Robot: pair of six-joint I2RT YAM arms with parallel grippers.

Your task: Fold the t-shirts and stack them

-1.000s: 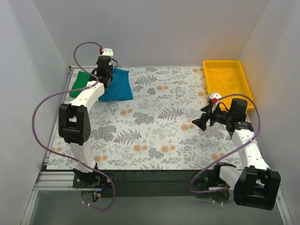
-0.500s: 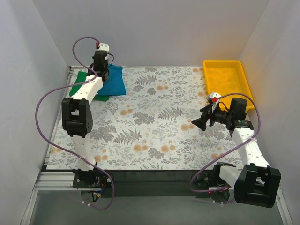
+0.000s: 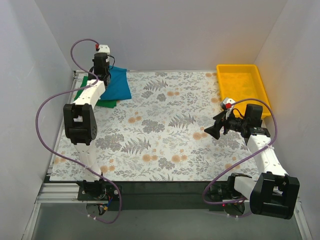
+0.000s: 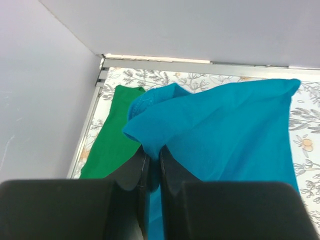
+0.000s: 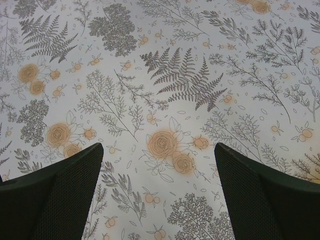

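Arms | left gripper (image 4: 152, 156) extended far, pinching teal-blue shirt (image 4: 235, 130) | right gripper (image 5: 157, 150) hovering, spread

top: overhead, whole table (image 3: 165, 145); wrists: close, same table

Teal t-shirt (image 4: 235, 130) matt cloth; yellow tray (image 3: 240, 82) seemingly smooth plastic.

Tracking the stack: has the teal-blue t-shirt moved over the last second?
Yes. The teal-blue t-shirt has shifted left and back, toward the far-left corner of the table, further over the green t-shirt.
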